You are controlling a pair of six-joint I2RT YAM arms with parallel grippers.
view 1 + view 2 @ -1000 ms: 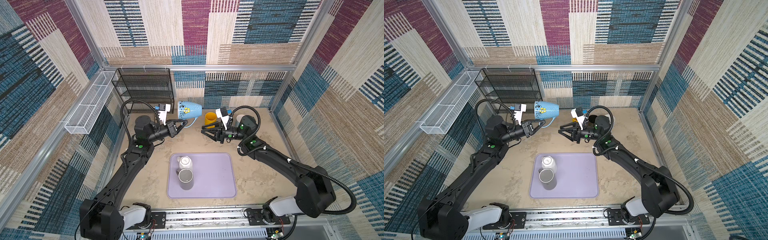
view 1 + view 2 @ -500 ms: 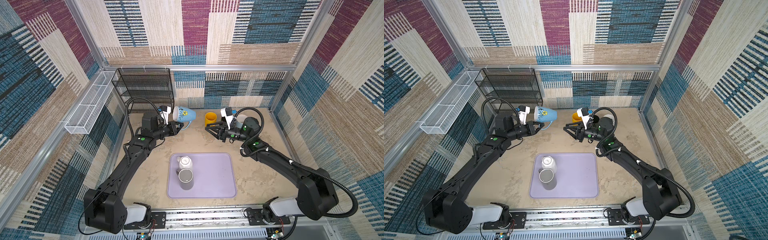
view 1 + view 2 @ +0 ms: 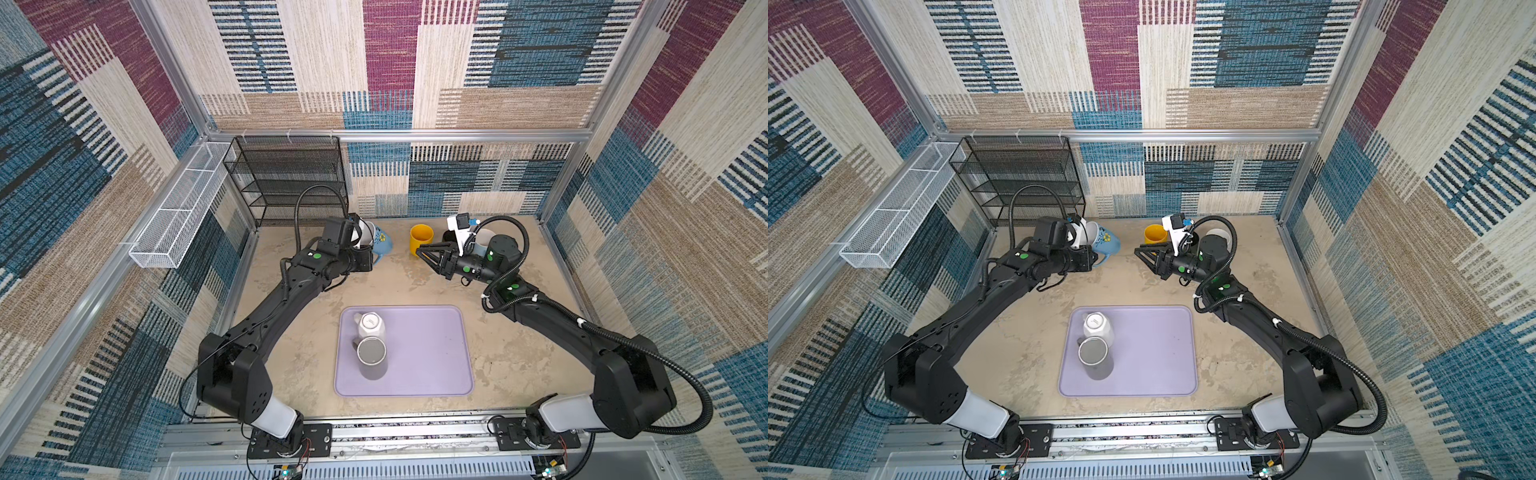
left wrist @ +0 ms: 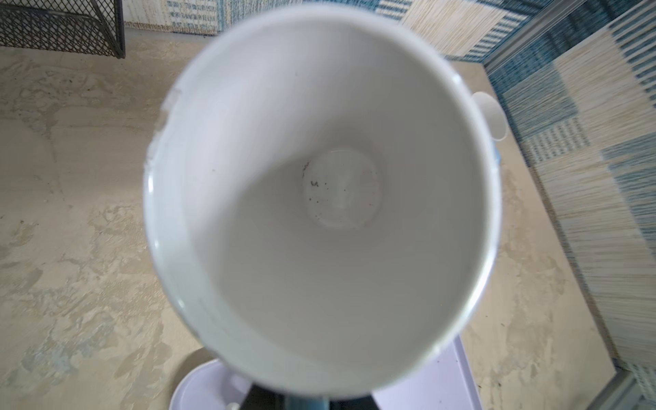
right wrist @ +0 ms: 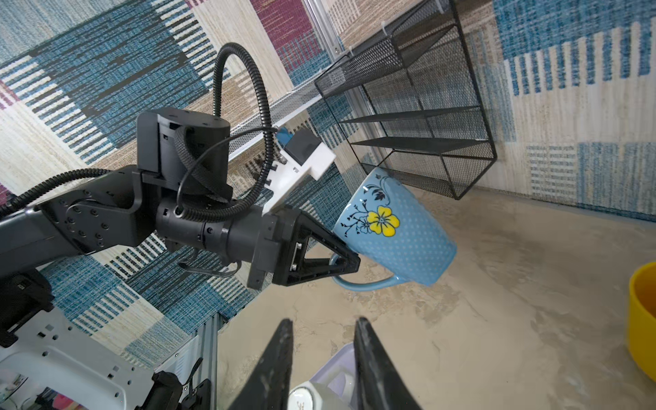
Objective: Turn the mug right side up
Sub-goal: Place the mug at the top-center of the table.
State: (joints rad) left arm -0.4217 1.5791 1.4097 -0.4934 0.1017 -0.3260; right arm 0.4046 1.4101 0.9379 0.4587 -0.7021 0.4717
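Two pincers | left pincer (image 5: 346, 267) clenched on handle of blue dotted ceramic mug with yellow flower (image 5: 404, 245), tilted, lifted off bench (image 3: 498, 353) near far edge | right pincer (image 5: 323, 322) slightly parted, empty

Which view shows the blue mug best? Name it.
Right wrist: the blue mug shows side-on, tilted, handle in the left gripper. Left wrist shows only its white inside; both top views, just part of it.

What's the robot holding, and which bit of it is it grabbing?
The left gripper holds the blue mug by its handle, up in the air and tilted. The right gripper holds nothing.
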